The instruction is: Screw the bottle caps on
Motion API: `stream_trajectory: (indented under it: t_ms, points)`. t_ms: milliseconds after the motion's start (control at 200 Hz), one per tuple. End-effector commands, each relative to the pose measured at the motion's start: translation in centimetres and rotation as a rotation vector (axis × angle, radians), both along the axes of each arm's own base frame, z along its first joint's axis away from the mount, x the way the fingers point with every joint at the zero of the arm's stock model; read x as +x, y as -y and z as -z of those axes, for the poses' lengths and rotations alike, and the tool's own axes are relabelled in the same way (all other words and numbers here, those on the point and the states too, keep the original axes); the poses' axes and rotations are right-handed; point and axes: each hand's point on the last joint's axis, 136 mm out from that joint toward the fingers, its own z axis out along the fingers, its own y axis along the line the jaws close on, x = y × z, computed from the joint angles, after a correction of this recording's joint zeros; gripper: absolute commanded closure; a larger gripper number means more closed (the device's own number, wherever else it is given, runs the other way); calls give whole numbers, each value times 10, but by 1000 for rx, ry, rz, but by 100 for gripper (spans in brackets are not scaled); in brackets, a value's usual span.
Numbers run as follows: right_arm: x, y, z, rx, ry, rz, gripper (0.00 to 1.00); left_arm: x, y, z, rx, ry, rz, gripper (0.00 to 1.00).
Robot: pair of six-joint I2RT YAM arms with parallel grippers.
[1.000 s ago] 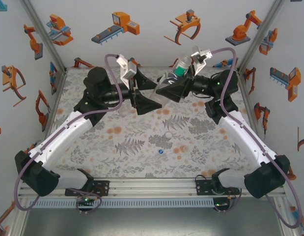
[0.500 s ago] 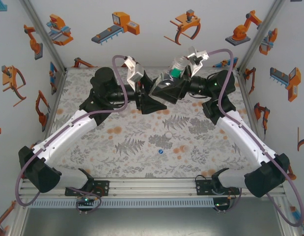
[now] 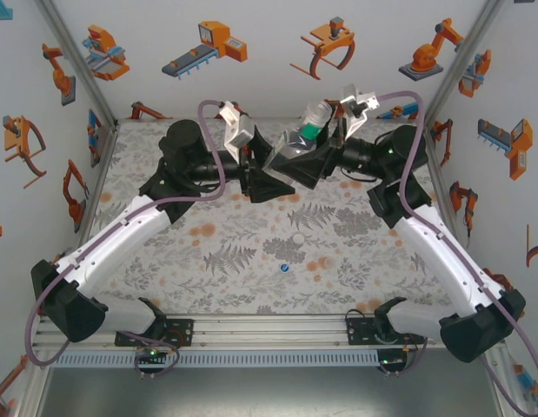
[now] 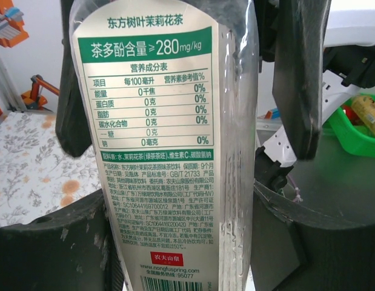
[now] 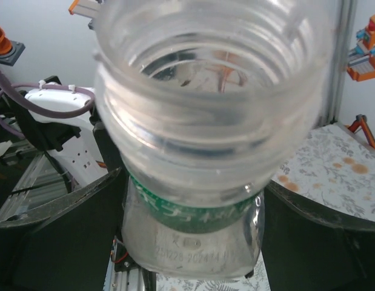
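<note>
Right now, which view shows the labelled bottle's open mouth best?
Right wrist: the bottle points its threaded, capless mouth at the lens, large in frame. Left wrist gives the bottle side-on, label text readable. Top external has it small and tilted.

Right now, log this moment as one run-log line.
left gripper: grips labelled bottle; right gripper: open around its neck; neck: uncapped; white cap, blue cap: on table
</note>
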Motion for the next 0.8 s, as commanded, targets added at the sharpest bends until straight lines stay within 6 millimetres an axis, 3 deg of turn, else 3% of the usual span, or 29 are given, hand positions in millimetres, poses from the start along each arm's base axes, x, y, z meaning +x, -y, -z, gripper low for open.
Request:
stream_trajectory:
  t_ms: [0,245,411,561,671,796]
  points:
    - [-9,11,-28,33,60,60,27,-11,-9,-13,-34,79,-8,53]
    - [-9,13,-46,75,67,63,34,-12,-10,-12,-31,82,-13,52]
    - [-7,11,-48,79,68,49,43,-11,-9,-12,-32,83,-14,50]
    - [-8,9,-46,71,67,35,58,-11,-9,-15,-36,82,-12,43]
    - [-10,7,-44,65,69,21,60,-11,-9,-19,-41,81,-10,33]
    - [-9,4,-42,64,68,11,62,-10,-7,-23,-44,75,-7,29]
